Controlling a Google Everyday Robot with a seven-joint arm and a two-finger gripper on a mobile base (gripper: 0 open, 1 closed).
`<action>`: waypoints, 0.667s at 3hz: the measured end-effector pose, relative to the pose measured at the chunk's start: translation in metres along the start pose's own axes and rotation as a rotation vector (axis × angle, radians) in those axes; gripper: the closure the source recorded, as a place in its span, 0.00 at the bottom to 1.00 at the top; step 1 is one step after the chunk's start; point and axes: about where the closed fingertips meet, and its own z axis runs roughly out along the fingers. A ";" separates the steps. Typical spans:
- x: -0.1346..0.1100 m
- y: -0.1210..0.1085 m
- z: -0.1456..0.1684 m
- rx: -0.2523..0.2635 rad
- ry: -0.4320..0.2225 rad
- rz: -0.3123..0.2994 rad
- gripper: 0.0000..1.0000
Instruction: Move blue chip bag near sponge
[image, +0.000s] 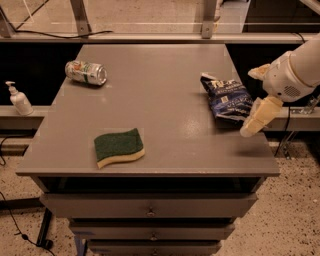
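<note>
The blue chip bag (227, 97) lies crinkled on the right side of the grey table (165, 85). The sponge (119, 147), dark green on top with a pale yellow layer, lies near the table's front left, well apart from the bag. My gripper (249, 102) comes in from the right edge of the view, just to the right of the bag. It is open and empty. One cream finger (259, 117) points down toward the table beside the bag's right edge, and the other (258, 72) stands above it.
A silver-green drink can (86, 72) lies on its side at the table's back left. A white pump bottle (19, 100) stands on a ledge to the left. Drawers (150, 210) sit under the tabletop. A rail runs behind the table.
</note>
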 end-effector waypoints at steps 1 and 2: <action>0.004 -0.014 0.021 -0.014 -0.025 0.006 0.18; 0.010 -0.017 0.037 -0.035 -0.040 0.026 0.43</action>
